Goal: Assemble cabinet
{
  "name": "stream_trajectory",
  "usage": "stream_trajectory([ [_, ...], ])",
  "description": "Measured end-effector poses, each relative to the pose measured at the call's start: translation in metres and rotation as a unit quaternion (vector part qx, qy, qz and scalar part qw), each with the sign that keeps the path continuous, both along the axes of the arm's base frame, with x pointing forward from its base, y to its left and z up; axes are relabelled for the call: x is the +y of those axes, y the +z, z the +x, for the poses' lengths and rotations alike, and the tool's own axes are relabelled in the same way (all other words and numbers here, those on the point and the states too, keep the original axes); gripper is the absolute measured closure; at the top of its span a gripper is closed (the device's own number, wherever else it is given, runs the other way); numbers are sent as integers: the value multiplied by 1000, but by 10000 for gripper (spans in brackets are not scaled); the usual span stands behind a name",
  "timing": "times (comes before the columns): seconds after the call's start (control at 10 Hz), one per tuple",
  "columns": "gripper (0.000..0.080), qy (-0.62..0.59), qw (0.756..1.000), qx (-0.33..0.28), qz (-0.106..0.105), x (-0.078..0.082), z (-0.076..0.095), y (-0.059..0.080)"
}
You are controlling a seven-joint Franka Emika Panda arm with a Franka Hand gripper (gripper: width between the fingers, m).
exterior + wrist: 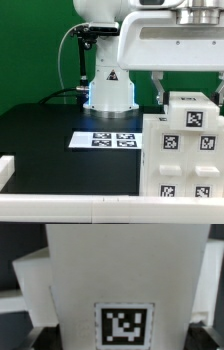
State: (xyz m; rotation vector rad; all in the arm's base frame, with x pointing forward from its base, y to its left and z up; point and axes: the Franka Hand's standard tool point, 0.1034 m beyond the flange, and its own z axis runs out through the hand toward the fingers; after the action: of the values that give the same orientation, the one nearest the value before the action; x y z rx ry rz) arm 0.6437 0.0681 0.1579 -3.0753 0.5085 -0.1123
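on the black table (50, 125), toward the exterior view's right, you see the cabinet (180, 150): a white box body with several black-and-white square tags on its near face, and a smaller white block (192, 112) standing on its top, tagged as well. above that block you find the pincer (188, 88), its two dark fingers (160, 90) hanging down to either side of the block's upper part. the exterior view does not let you judge whether the pads press the block. turn to the wrist view: a tall white panel (105, 269) fills most of the picture, carrying one square tag (125, 327) low on its face, and the dark fingertips (45, 338) show at both lower corners, flanking that panel closely. from this you may read the pincer as set around the white part, yet you cannot tell whether it is clenched or released. behind the cabinet, toward the exterior view's left, the marker board (103, 140) lies flat on the table, just before the white robot pedestal (108, 90) with its blue glow. a white rail (30, 195) borders the table's near edge.
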Motion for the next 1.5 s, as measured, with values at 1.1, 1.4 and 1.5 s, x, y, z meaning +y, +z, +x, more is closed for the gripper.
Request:
stream_trajectory([
  [1.1, 245, -490, 871, 8, 42, 0, -4, -1],
  [1.4, 245, -591, 805, 12, 46, 0, -6, -1],
  [1.5, 245, -612, 789, 13, 47, 0, -6, -1],
])
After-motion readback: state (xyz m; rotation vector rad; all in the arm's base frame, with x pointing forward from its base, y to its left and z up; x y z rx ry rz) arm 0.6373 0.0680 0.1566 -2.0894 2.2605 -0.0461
